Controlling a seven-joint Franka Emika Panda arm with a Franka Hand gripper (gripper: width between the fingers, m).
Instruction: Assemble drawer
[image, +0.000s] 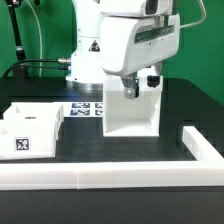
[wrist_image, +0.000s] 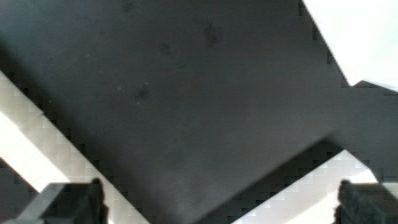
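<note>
The claw (image: 130, 90) hung at the top edge of the tall white shell (image: 133, 112), near its middle in the exterior view. In the wrist view the claw (wrist_image: 217, 206) stood apart, its two dark fingertips (wrist_image: 71, 205) wide of each other with nothing held between them. Whether either fingertip touched the shell could not be told from either view. That same view showed a broad dark area framed by slanting white edges, the one at the top right belonging to the shell (wrist_image: 365, 40) and the others to the low border wall.

The shell stood upright on the black counter (image: 110, 150), near the middle of the scene, directly under the white arm (image: 120, 35). The two shallow trays (image: 35, 120) sat close together at the exterior view's left, well apart from the shell. The nearer one showed a black-and-white square tag (image: 22, 145) on its front face. Where one tray ended and the other began was hard to make out.

The marker board (image: 85, 108) lay flat on the counter between the trays and the shell, partly hidden behind them. The low white border wall (image: 110, 176) ran along the front of the counter and turned back along the exterior view's right.
</note>
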